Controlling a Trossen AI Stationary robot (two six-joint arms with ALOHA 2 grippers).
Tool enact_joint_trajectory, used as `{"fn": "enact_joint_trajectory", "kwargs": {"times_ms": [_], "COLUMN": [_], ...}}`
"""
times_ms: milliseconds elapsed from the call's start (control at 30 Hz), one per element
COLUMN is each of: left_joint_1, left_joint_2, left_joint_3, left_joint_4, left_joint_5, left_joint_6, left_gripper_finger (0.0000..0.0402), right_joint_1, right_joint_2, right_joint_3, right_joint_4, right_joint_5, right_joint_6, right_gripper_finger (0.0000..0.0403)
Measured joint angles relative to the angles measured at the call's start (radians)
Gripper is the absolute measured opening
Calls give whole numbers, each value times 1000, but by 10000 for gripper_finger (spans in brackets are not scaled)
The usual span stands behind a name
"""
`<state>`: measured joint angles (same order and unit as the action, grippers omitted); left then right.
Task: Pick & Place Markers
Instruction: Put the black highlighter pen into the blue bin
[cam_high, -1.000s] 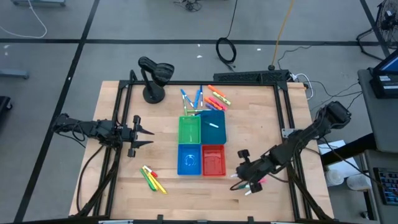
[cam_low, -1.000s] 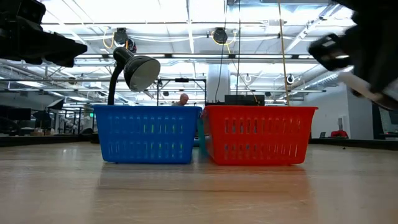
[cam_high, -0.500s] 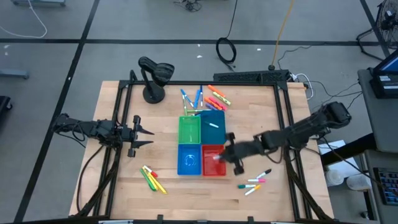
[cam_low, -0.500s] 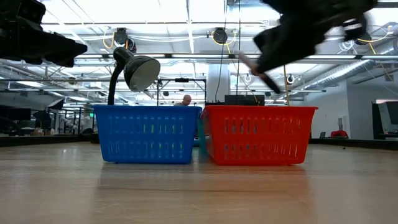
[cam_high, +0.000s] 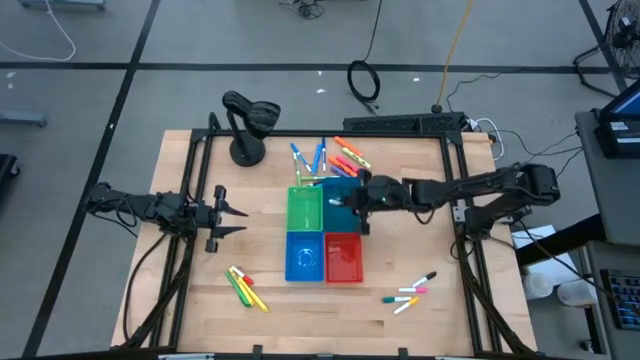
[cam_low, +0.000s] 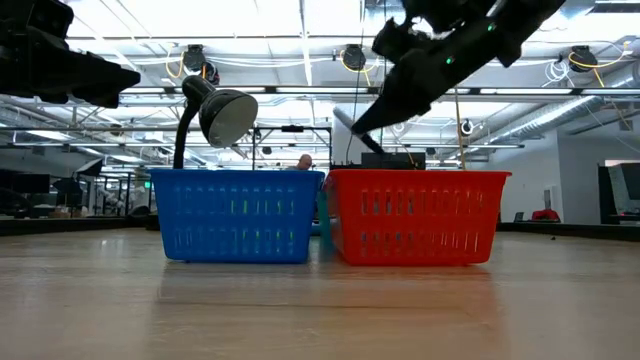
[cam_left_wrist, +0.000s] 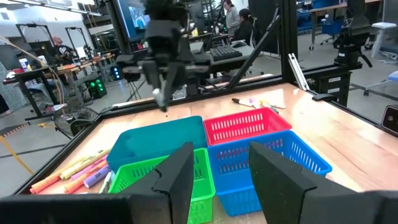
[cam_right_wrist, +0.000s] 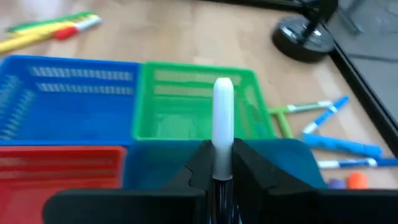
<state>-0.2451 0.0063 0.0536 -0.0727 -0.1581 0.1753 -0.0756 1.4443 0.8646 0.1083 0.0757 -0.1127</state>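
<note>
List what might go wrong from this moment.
1. The right gripper pinches the white plastic marker at one end only; it might tilt or slip.
2. It hangs above the square teal plastic bin, close to the green plastic bin, so a release could land in the wrong one.

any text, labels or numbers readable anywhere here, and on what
None can be read.
The markers beyond the bins: any print is too small to read.
The white marker held in the right tool: no print shows.
The red bin and blue bin: no labels.
The screen in the room behind: glowing, but too blurred to read.
</note>
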Motion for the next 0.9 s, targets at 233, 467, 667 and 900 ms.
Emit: {"fn": "enact_joint_trajectory", "kwargs": {"times_ms": [233, 467, 667, 900], "left_joint_1": [0, 0, 0, 0], "left_joint_2": [0, 0, 0, 0], "left_joint_3": [0, 0, 0, 0], "left_joint_4": [0, 0, 0, 0], "left_joint_5": [0, 0, 0, 0], "left_joint_6": [0, 0, 0, 0], "left_gripper_finger": [159, 159, 159, 159], "right_joint_1": [-46, -47, -47, -47], "right_joint_2": [42, 43, 43, 43], "right_joint_3": [0, 0, 0, 0], "right_joint_4": [-2, -8, -8, -8], "right_joint_5": [-2, -1, -2, -1], "right_joint_6": [48, 48, 48, 48], "right_gripper_finger": [30, 33, 32, 33]}}
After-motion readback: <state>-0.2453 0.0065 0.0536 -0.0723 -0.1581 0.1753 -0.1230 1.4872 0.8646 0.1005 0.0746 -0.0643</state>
